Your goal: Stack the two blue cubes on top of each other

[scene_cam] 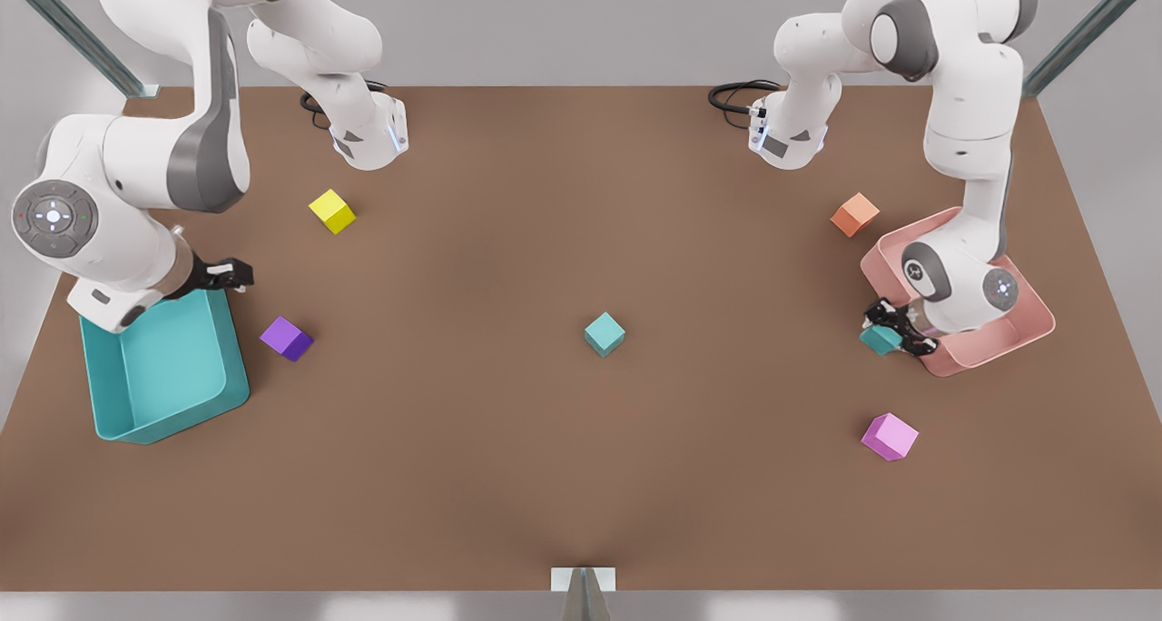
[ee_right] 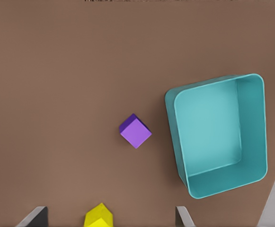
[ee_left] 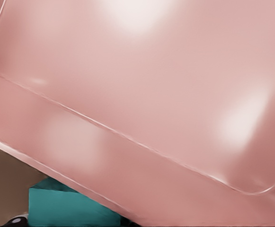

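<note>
One blue cube point(scene_cam: 604, 333) rests alone at the middle of the brown table. The other blue cube point(scene_cam: 879, 340) sits between the black fingers of my left gripper point(scene_cam: 894, 330), which is shut on it at the pink bin's point(scene_cam: 999, 344) side nearest the table's middle, on the front view's right. In the left wrist view this cube point(ee_left: 66, 208) shows beside the pink bin's wall point(ee_left: 142, 85). My right gripper point(scene_cam: 227, 274) waits open above a corner of the teal bin point(scene_cam: 163, 376) on the front view's left, its fingertips point(ee_right: 35, 216) far apart.
A purple cube point(scene_cam: 286, 338) lies beside the teal bin and a yellow cube point(scene_cam: 331, 211) farther back. An orange cube point(scene_cam: 854, 214) sits behind the pink bin and a pink cube point(scene_cam: 889, 436) in front of it. Both arms' bases stand at the table's far edge.
</note>
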Robot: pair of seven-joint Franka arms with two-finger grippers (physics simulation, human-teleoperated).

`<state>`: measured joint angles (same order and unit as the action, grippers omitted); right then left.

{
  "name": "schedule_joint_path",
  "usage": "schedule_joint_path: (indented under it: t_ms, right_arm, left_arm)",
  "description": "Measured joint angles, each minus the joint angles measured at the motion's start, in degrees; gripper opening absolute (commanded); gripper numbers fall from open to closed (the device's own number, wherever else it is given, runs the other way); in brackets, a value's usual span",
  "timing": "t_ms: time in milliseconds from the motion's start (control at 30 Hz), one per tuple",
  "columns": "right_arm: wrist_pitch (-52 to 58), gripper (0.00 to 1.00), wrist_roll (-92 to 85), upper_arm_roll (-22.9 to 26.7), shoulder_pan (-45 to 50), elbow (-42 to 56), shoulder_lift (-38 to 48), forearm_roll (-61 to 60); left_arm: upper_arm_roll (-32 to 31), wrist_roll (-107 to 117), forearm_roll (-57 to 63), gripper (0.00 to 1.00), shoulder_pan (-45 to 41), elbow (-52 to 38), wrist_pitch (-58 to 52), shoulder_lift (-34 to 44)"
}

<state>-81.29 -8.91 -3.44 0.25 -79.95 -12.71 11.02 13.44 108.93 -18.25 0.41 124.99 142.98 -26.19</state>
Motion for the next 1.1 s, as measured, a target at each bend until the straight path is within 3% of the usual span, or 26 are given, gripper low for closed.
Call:
schedule_joint_path:
  t_ms: [100,167,233,333,433,600,900,933,967,1100]
  right_arm:
    - [-0.74,1.00,-0.40,-0.07,0.17,0.00,-0.55,0.04]
    - [-1.10,1.00,-0.63,-0.14,0.28,-0.02,-0.67,0.02]
    - [-1.37,1.00,-0.84,-0.16,0.29,0.02,-0.70,0.01]
    - [-1.62,1.00,-1.11,-0.24,0.34,0.03,-0.65,-0.08]
    - [-1.76,1.00,-1.34,-0.25,0.37,-0.02,-0.66,-0.17]
    - [-1.88,1.00,-1.64,-0.32,0.36,-0.05,-0.71,-0.24]
    - [-1.86,1.00,-2.02,-0.34,0.45,-0.12,-0.72,-0.25]
    - [-1.85,1.00,-2.05,-0.34,0.47,-0.13,-0.72,-0.25]
    - [-1.84,1.00,-2.08,-0.34,0.49,-0.14,-0.72,-0.25]
    - [-1.82,1.00,-2.19,-0.34,0.53,-0.14,-0.72,-0.26]
  left_arm:
    - [-0.78,0.89,-0.21,0.49,-0.39,0.00,-0.80,2.32]
    - [-0.90,1.40,2.04,0.50,-1.88,-0.17,-4.88,8.88]
    - [-3.23,2.21,5.45,0.53,-6.95,-5.21,-11.43,12.48]
    - [-8.16,5.26,9.53,0.55,-26.13,-31.23,-20.37,-0.85]
    - [-10.82,9.04,10.92,0.55,-33.84,-42.83,-25.71,-9.23]
    - [-17.98,14.36,11.80,0.55,-36.14,-43.98,-28.26,-14.18]
    - [-19.39,21.66,12.02,0.55,-36.45,-42.56,-25.64,-15.72]
    - [-19.40,22.28,12.04,0.94,-36.45,-42.42,-25.41,-15.72]
    - [-19.41,22.91,12.18,1.00,-36.40,-42.33,-25.19,-15.72]
    - [-19.41,25.13,12.47,1.00,-36.05,-42.04,-24.61,-15.72]
